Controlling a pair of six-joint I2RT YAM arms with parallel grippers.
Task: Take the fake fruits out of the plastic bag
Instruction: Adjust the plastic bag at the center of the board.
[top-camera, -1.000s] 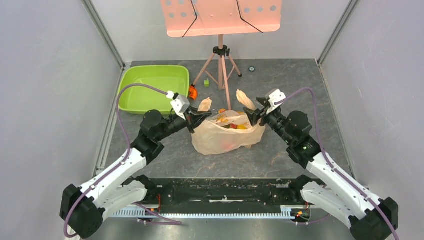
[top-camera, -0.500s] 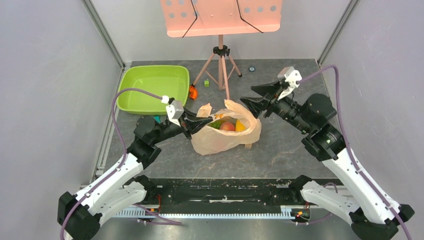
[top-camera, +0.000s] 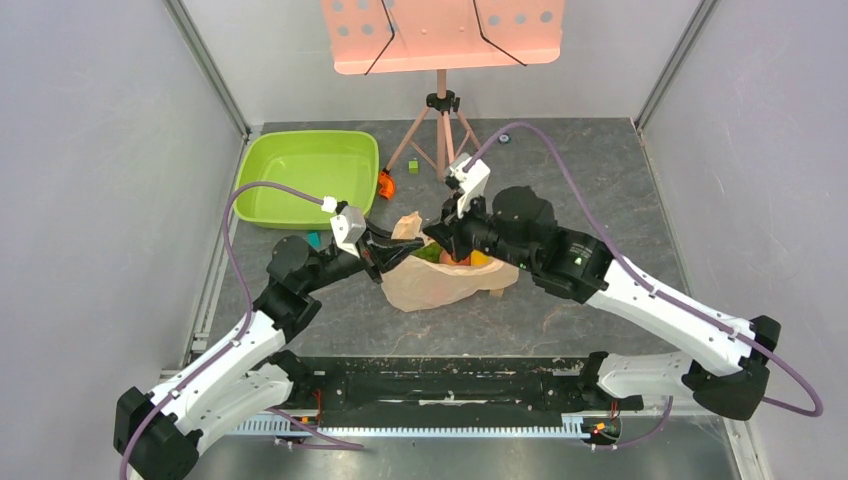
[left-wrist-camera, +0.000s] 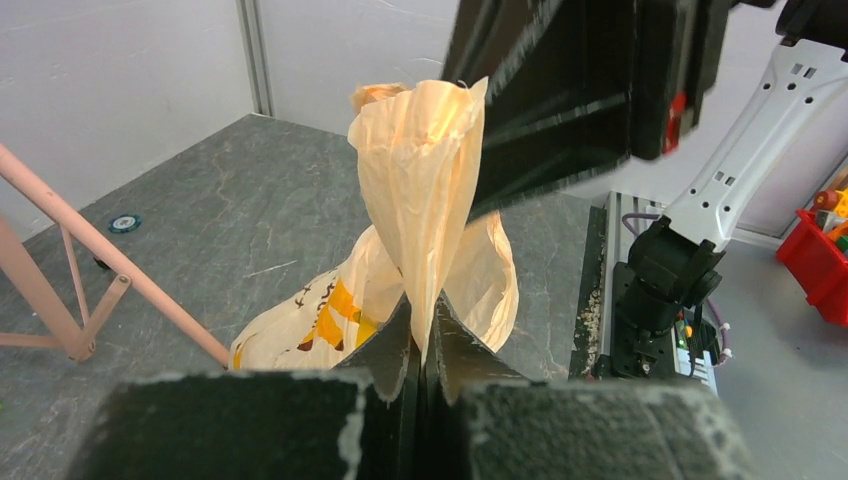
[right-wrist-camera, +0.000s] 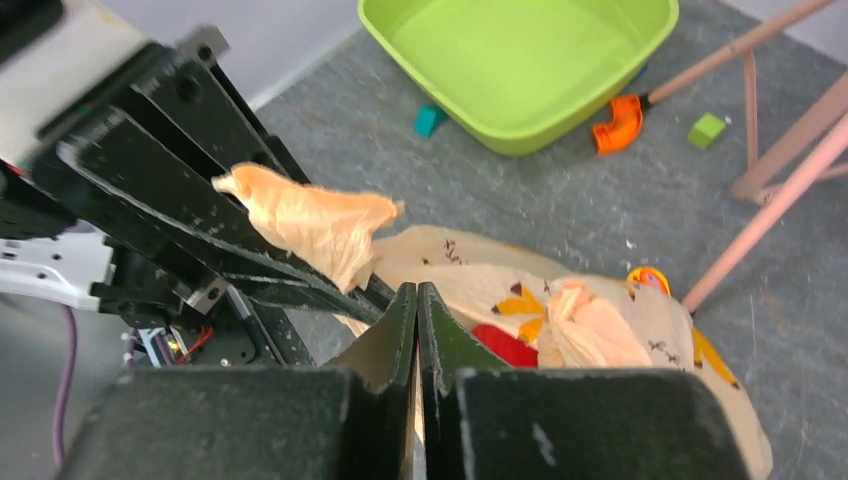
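Fingers of the left gripper (left-wrist-camera: 422, 312) are clamped on a twisted strip of the bag (left-wrist-camera: 425, 180), which stands up just ahead of them. The right gripper (right-wrist-camera: 417, 300) has its fingers pressed together over the bag's mouth; whether film is caught between them cannot be told. A red fruit (right-wrist-camera: 503, 346) lies inside, just beyond its tips.

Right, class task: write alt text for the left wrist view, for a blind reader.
Pinched in the shut left claw, a twisted handle of the plastic bag stands upright. The right arm looms black behind it; pink stand legs cross the grey floor at left.
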